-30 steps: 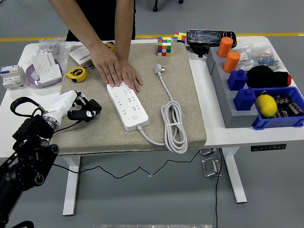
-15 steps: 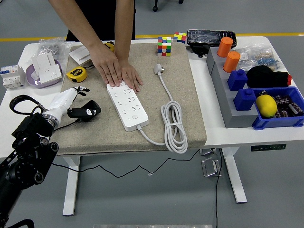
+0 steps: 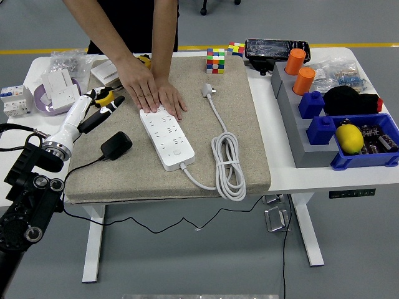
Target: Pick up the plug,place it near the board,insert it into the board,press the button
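Observation:
A black plug (image 3: 116,144) with a thin black cable lies on the beige mat (image 3: 249,124), left of the white power strip (image 3: 167,138). My left hand (image 3: 101,104) hovers beyond the plug, near the mat's left edge. Its black fingers are stretched out, hold nothing and do not touch the plug. The strip's button (image 3: 177,152) shows near its close end. A person's two hands (image 3: 153,93) press flat on the strip's far end. The strip's own white plug (image 3: 207,91) and coiled cable (image 3: 229,163) lie to its right.
A yellow tape measure (image 3: 106,94) sits partly behind my left hand. White sockets in a purple bowl (image 3: 57,93) stand at far left. A colour cube (image 3: 216,60) sits at the mat's back edge. On the right are a grey rack (image 3: 293,124) with orange cylinders and a blue bin (image 3: 368,156) holding a lemon.
My left hand let go of the black plug, opened, and rose away toward the far left. The plug now lies alone on the mat. The person's hands stayed put.

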Motion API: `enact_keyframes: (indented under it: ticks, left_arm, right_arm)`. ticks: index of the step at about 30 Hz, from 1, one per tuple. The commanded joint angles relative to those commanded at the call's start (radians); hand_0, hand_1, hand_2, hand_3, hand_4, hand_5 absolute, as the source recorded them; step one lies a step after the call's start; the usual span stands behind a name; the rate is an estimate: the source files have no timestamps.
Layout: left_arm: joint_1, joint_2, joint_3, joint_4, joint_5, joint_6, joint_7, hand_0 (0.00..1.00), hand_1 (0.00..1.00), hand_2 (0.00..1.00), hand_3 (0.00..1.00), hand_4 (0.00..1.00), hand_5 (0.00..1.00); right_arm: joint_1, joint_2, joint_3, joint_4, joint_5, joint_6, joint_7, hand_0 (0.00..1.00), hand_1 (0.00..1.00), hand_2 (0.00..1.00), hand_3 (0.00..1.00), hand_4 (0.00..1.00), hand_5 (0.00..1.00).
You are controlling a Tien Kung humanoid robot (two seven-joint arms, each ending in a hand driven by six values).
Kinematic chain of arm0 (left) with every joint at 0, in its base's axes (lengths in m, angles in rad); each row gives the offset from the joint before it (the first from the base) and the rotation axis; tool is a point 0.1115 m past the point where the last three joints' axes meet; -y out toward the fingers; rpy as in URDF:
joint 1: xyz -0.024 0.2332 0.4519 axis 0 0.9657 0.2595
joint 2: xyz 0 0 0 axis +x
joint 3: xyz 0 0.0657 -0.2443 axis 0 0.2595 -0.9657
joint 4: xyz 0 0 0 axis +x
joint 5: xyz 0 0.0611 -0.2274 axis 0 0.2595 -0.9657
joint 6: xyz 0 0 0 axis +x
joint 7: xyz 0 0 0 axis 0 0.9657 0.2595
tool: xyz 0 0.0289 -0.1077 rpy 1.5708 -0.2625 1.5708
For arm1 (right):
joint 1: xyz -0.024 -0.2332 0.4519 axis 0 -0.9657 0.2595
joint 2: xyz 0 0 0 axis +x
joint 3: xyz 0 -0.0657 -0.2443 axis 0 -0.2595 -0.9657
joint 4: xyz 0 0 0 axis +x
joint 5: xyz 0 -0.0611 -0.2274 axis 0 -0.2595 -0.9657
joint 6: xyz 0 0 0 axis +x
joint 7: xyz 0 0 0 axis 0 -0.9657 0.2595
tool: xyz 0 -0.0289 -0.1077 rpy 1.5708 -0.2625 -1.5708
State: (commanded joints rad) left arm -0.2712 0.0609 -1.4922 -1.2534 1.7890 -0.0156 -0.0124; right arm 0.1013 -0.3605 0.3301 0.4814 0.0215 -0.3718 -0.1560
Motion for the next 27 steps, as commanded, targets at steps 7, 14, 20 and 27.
enact_keyframes:
  ticks: [7,14,20,27]
  left_arm:
    - [0.093,-0.048,-0.066,-0.191,-0.287,-0.015,0.008,0.998,0.998,0.957,0.948,0.998,0.998]
    - [0.203,-0.061,-0.127,-0.304,-0.576,-0.029,0.034,0.998,0.998,0.958,0.959,0.998,0.998]
    - [0.235,-0.061,-0.15,-0.328,-0.83,-0.017,0.038,0.998,0.997,0.951,0.955,0.998,0.998]
    - [0.256,-0.061,-0.138,-0.355,-0.888,0.03,0.02,0.959,0.977,0.932,0.942,0.998,0.998]
  right_arm:
    - [-0.004,0.008,0.021,-0.012,0.002,-0.007,0.003,0.998,0.857,0.789,0.807,0.998,0.998]
    - [-0.007,0.036,0.067,-0.026,0.007,-0.025,0.022,0.998,0.85,0.791,0.808,0.998,0.998]
    - [-0.005,0.047,0.051,-0.027,0.038,-0.095,0.071,0.985,0.862,0.825,0.831,0.998,0.998]
    - [-0.008,0.045,0.021,-0.023,0.117,-0.227,0.196,0.952,0.875,0.849,0.861,0.998,0.998]
